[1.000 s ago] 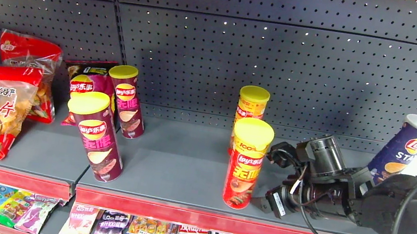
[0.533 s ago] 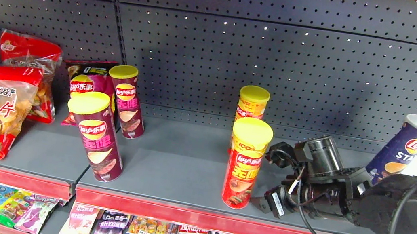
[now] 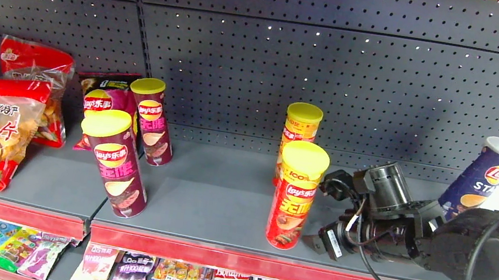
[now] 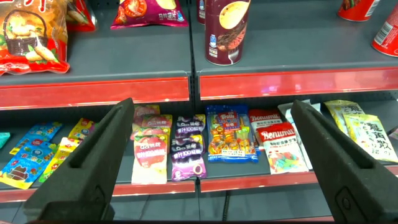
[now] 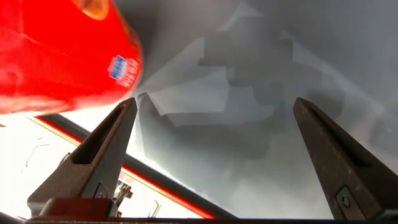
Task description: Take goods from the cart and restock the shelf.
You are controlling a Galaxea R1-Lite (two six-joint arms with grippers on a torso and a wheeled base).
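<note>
A red can [image 3: 292,200] with a yellow lid stands near the front edge of the shelf [image 3: 221,204]; the right gripper [image 3: 323,214] sits low just to its right; a second red can [image 3: 301,123] stands behind; one maroon can [image 3: 116,165] stands left, another [image 3: 152,121] farther back; a blue can [image 3: 480,180] leans far right.

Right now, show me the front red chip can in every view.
Head view: front red can, right of centre.
Left wrist view: red can cut off at the edge, past the maroon can.
Right wrist view: red can beside the open right gripper.
Shared landmark: red shelf edge.
</note>
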